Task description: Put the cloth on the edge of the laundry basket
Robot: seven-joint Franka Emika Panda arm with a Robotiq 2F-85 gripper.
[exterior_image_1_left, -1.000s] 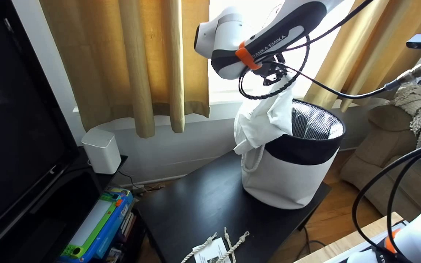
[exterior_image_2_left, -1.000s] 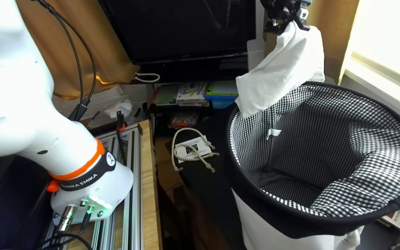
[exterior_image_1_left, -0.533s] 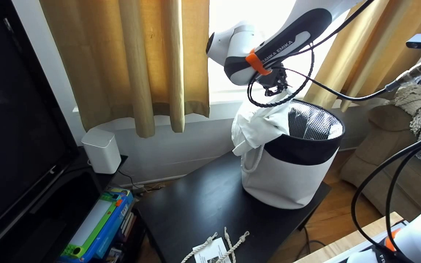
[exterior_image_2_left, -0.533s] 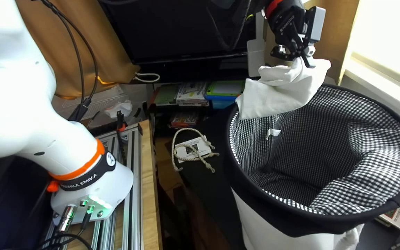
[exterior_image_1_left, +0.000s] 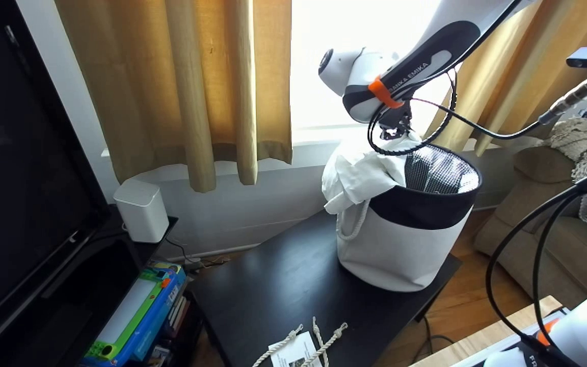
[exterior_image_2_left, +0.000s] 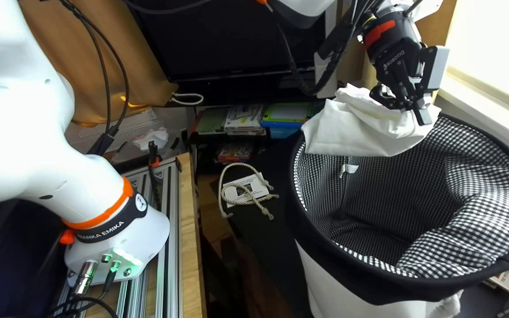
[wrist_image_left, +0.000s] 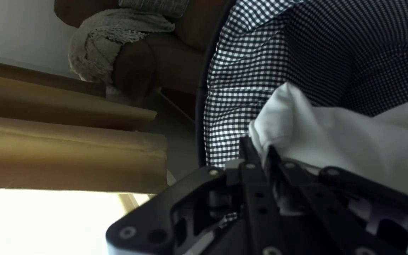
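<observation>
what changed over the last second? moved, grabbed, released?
The gripper moved down and toward picture right in both exterior views, lowering the held end of the white cloth closer to the laundry basket; the cloth has slackened into looser folds. Nothing newly grabbed or released: the gripper is still shut on the cloth. The cloth's draped end barely shifted. Basket, rope and card stayed put.

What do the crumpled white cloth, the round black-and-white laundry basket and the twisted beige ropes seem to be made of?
White cloth: probably matte cotton, draping in soft folds.
Laundry basket: likely matte fabric; its checked lining wrinkles.
Beige ropes: dull cord, twisted strands visible; cotton or synthetic unclear.
</observation>
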